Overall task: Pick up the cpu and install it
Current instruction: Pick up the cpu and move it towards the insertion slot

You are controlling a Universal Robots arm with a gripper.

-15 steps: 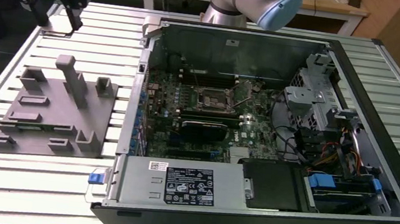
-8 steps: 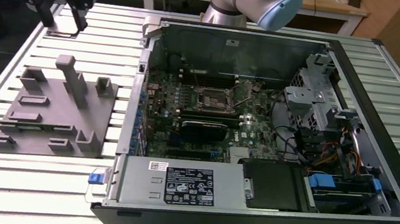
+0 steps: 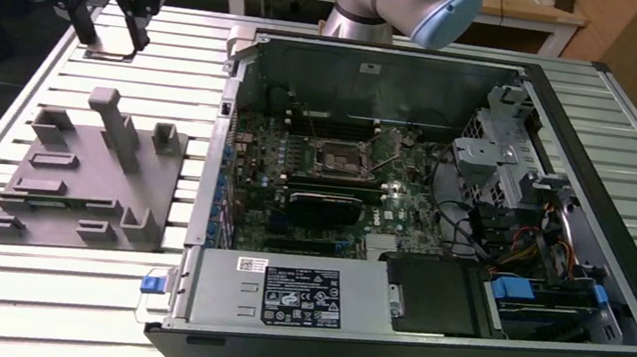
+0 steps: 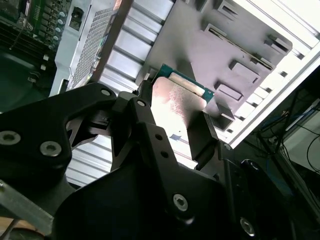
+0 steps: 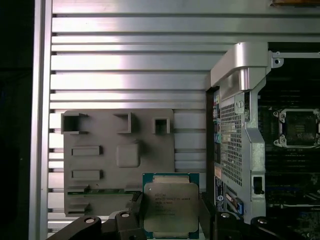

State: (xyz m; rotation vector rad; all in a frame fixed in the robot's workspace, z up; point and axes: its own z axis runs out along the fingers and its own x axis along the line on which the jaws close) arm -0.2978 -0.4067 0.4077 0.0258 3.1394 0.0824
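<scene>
The tool (image 5: 171, 212) clamps the cpu (image 5: 171, 202) by two opposite edges. The square chip lies flat, shiny face up, and the grey tray (image 5: 100, 165) sits below it.

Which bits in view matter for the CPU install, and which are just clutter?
Job: cpu, held in the gripper jaws; motherboard socket.
Lying about: grey tray; power supply; drive cage.

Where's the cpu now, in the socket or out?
Out. The gripper is shut on the cpu, near the grey tray; the motherboard socket looks empty.
</scene>
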